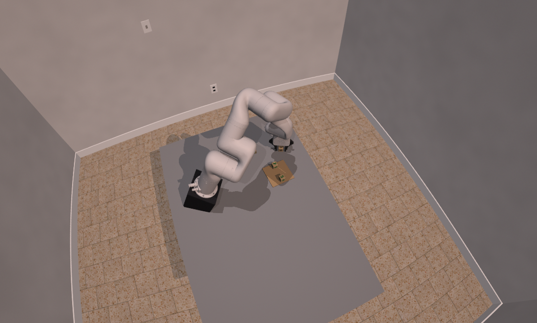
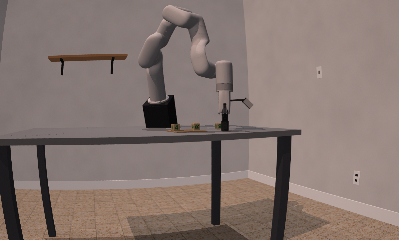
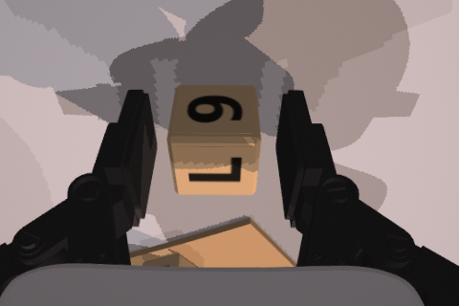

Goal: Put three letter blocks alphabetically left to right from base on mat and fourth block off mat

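Note:
My gripper (image 3: 215, 118) is low over the table, with its fingers on either side of a wooden block (image 3: 214, 140). The block shows a black 6-or-9 mark on one face and a black L-shaped mark on another. A small gap shows on each side, so the fingers are open and not touching it. In the overhead view the gripper (image 1: 280, 147) is just beyond the brown mat (image 1: 278, 173). Two blocks lie on the mat (image 1: 278, 163) (image 1: 279, 174). From the side, they show a 4 (image 2: 175, 127) and an R (image 2: 195, 126). Another block (image 2: 218, 126) sits off the mat beside the gripper (image 2: 224, 124).
The robot base (image 1: 200, 195) stands on the table left of the mat. The table's far edge and right edge are close to the gripper. A corner of the mat (image 3: 224, 245) shows at the bottom of the wrist view.

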`<state>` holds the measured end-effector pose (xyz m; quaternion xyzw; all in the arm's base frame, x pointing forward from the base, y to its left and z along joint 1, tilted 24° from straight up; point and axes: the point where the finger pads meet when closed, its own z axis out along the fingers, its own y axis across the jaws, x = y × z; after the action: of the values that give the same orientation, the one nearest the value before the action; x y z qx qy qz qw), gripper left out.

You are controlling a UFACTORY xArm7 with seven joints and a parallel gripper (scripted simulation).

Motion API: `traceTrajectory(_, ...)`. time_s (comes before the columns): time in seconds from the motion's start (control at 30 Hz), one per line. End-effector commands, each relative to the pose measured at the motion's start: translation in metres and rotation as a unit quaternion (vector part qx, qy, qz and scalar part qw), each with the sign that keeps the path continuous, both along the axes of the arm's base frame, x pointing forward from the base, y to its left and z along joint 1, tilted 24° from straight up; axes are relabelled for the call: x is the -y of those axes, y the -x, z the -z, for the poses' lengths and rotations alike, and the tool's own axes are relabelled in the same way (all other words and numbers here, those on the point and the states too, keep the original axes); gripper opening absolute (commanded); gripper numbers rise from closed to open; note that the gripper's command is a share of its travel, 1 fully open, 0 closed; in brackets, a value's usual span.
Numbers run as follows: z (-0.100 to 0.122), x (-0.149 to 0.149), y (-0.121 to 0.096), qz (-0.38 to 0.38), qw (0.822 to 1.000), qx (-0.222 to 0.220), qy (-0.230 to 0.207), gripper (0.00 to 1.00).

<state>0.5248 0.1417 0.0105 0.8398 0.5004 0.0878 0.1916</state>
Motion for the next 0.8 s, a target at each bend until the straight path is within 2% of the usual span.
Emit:
traceTrajectory(0.0,-0.0013,-0.0013,-0.0009,-0.001,1.0,0.001,-0.001,0.47)
traceTrajectory(0.47,-0.0013,-0.0013,-0.0009,-0.001,1.0,0.001,-0.001,0.47)
traceTrajectory(0.5,-0.0013,-0.0013,-0.0009,-0.001,1.0,0.001,-0.001,0.27)
traceTrajectory(0.77,-0.0013,-0.0013,-0.0009,-0.001,1.0,0.001,-0.001,0.27)
